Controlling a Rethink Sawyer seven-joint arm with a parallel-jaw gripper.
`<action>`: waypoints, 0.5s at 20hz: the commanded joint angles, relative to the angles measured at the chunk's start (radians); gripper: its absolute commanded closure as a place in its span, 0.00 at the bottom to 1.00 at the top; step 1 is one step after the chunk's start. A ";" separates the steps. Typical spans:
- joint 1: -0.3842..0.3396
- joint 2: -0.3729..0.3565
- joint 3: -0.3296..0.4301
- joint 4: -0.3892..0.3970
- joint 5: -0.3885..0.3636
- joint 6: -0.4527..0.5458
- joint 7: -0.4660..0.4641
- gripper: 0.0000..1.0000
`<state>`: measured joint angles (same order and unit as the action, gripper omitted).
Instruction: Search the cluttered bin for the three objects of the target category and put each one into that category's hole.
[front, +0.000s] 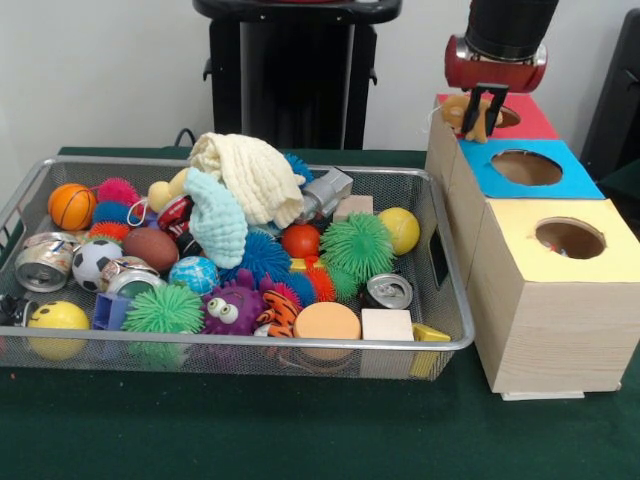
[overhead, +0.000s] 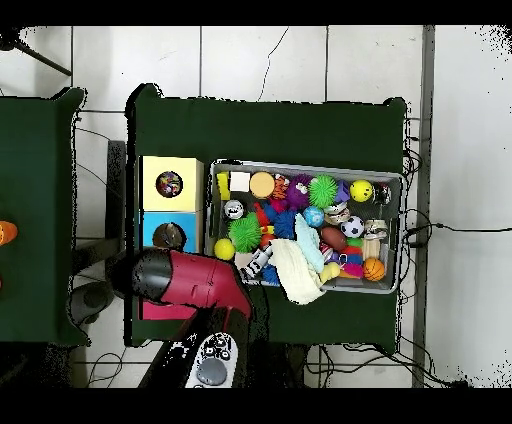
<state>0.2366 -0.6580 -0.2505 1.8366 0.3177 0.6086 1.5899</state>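
So the end effector (front: 481, 112) is hovering right over the red-topped box (front: 528, 122) at the far right corner of the counter (front: 300, 430), pinching a small tan plush-looking toy (front: 462, 110) just beside the hole. Looks like this one's still in the grip. Can't see how many are already inside the box. The cluttered bin (front: 240, 345) sits mid-counter, touching the yellow box (front: 560, 300), still packed with balls, cans and cloths
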 joint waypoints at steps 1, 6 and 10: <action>-0.009 0.071 0.108 0.075 0.029 -0.088 0.219 1.00; 0.067 0.100 0.100 0.079 0.080 -0.138 0.330 1.00; 0.132 0.079 0.049 0.075 0.103 -0.080 0.389 1.00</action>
<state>0.3054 -0.6505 -0.2673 1.8385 0.3570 0.5898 1.6061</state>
